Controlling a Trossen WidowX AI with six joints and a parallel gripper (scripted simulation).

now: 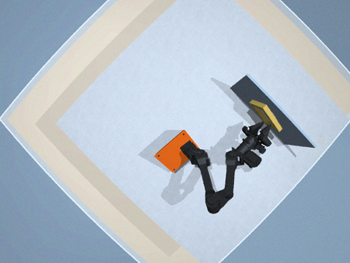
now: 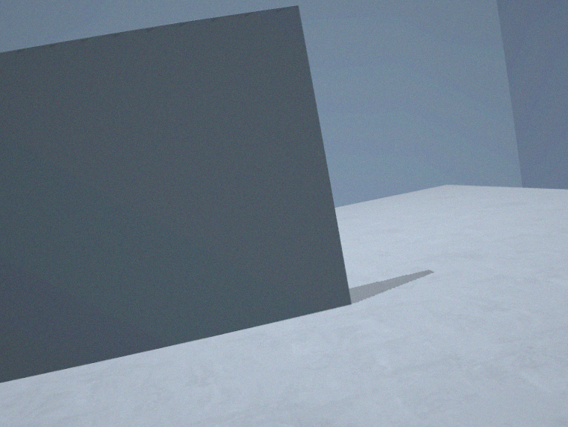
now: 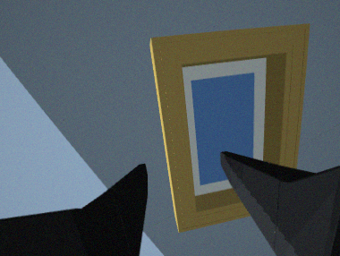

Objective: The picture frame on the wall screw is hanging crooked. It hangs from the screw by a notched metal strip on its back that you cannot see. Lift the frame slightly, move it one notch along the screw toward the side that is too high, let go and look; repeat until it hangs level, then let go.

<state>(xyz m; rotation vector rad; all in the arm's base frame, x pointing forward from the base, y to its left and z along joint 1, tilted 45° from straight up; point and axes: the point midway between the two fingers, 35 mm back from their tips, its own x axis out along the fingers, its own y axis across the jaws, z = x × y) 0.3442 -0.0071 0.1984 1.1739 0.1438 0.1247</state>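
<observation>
The yellow picture frame, with a blue picture and pale mat, hangs on the dark wall panel. In the wrist view its side is not parallel to the panel's edge; it is turned clockwise against the panel. My gripper is open and in front of the frame's lower part. In the wrist view the left fingertip is outside the frame's left side and the right one overlaps the picture, with the frame's side bar between them. I cannot tell whether they touch it. Screw and notched strip are hidden.
The orange base plate carries my arm, which bends out toward the lower right and back up to the panel. The exterior view shows only the panel's back, hiding frame and gripper. Pale raised borders edge the floor.
</observation>
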